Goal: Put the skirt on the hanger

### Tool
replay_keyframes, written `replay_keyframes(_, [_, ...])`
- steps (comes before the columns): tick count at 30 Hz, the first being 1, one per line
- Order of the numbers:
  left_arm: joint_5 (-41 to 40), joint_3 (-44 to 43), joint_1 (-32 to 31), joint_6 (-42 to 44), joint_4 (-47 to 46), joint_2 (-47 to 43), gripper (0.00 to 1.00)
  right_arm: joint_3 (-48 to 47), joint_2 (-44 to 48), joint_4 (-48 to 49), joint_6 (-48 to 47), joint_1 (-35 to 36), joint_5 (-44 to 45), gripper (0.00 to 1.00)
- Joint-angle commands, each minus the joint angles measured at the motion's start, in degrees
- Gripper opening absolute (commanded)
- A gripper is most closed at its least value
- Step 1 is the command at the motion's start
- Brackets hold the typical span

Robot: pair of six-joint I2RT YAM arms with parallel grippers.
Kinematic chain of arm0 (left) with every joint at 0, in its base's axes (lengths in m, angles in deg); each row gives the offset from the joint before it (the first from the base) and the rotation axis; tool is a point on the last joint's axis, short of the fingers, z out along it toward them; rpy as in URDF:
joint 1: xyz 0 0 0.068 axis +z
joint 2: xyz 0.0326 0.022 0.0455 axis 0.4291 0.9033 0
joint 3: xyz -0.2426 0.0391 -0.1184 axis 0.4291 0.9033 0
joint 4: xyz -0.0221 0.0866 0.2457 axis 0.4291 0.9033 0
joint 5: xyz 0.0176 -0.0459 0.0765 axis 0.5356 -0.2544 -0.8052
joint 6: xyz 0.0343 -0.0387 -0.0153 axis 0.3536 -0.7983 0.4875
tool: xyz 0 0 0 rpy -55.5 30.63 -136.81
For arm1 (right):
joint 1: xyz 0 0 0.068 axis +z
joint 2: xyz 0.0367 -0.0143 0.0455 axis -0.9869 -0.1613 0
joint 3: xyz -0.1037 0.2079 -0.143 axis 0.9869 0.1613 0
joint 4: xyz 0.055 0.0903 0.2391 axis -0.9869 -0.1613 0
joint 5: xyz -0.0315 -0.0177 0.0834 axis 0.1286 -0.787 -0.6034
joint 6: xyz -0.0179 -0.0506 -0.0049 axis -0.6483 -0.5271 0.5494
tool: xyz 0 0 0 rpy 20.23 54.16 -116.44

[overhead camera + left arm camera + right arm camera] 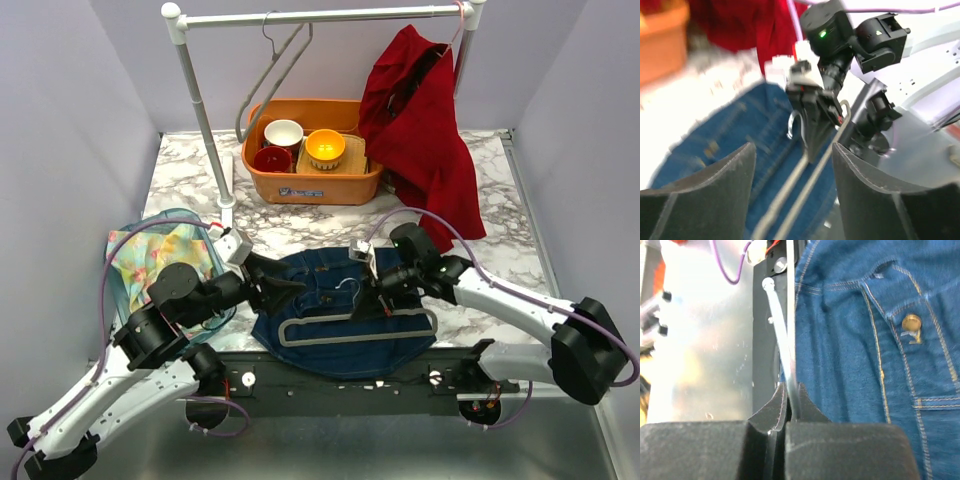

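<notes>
Seen from above, the denim skirt (pixel 340 360) lies flat at the middle of the bench's near edge with the grey hanger (pixel 300 321) on top of it. The left gripper (pixel 285 288) sits at the skirt's left side and the right gripper (pixel 372 303) on the hanger. An orange basket (pixel 310 190) stands at the far edge, and a red garment (pixel 425 130) hangs at the far right corner. In the left wrist view, the left gripper's fingers (pixel 715 190) stand spread wide over the skirt (pixel 730 130), holding nothing. In the right wrist view, the right gripper (pixel 790 415) is pinched onto the hanger's thin rod (pixel 782 345), just beside the skirt's brass button (pixel 911 322).
</notes>
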Motion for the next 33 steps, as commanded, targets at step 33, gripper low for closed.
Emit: replay_keyframes(33, [-26.7,23.9,-8.1,-31.4,-8.3,19.0,0.62,2.6,-20.0,26.6,22.8,-5.2,1.3,0.01])
